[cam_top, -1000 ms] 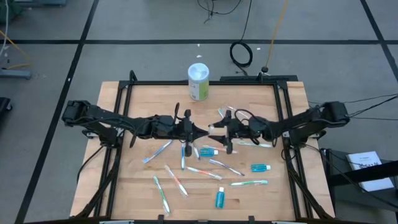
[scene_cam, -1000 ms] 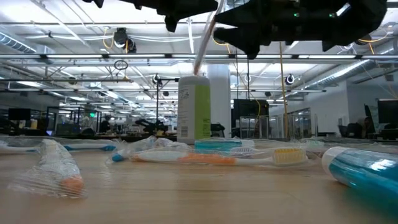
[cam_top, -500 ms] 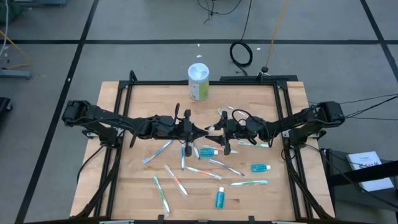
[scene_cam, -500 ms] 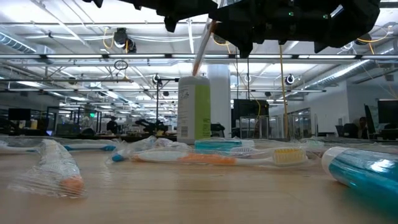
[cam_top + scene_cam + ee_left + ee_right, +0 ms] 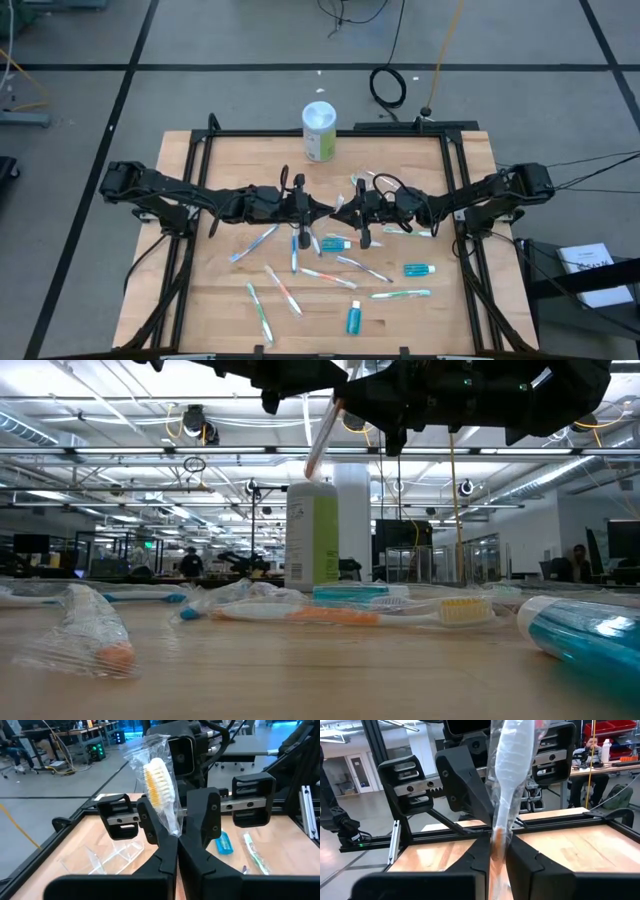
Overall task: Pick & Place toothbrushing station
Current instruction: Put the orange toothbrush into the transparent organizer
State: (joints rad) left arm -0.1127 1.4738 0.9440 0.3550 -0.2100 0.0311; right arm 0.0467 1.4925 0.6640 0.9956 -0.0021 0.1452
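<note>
High view: left gripper [image 5: 322,209] and right gripper [image 5: 336,210] both seemingly pinch one wrapped toothbrush [image 5: 159,787]

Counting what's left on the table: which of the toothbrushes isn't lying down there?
The wrapped yellow-bristled toothbrush: it is held up in the air over the table's middle, pinched between both the left gripper and the right gripper; the others lie flat.

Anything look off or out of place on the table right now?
Yes. Wrapped toothbrushes and teal tubes lie scattered loose over the table. Above the middle, both the left gripper and right gripper are clamped on one wrapped brush at once.
</note>
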